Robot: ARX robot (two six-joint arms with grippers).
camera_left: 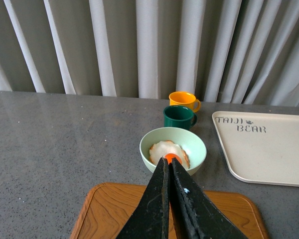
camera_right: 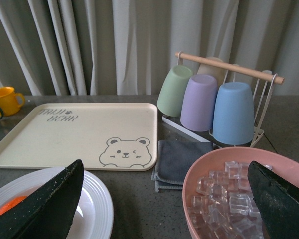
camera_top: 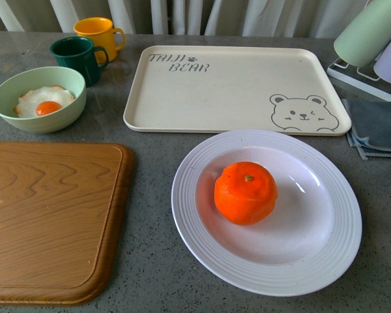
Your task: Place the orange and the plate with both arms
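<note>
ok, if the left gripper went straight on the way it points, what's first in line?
Probably the pale green bowl holding the fried egg: the shut left gripper points at its near rim from over the wooden board. Height above it is unclear.

**My left hand closed above the board**

My left hand [camera_left: 168, 164] hangs over the wooden cutting board [camera_left: 109, 209], its two black fingers pressed together, nothing between them. At 12 o'clock sits the pale green bowl [camera_left: 195, 144] with a fried egg [camera_left: 162, 149]. Past it stand a dark green mug [camera_left: 178, 117], then a yellow mug [camera_left: 183, 99]. The cream bear tray [camera_left: 269, 154] lies at 2 o'clock on the grey table [camera_left: 55, 139].
</note>
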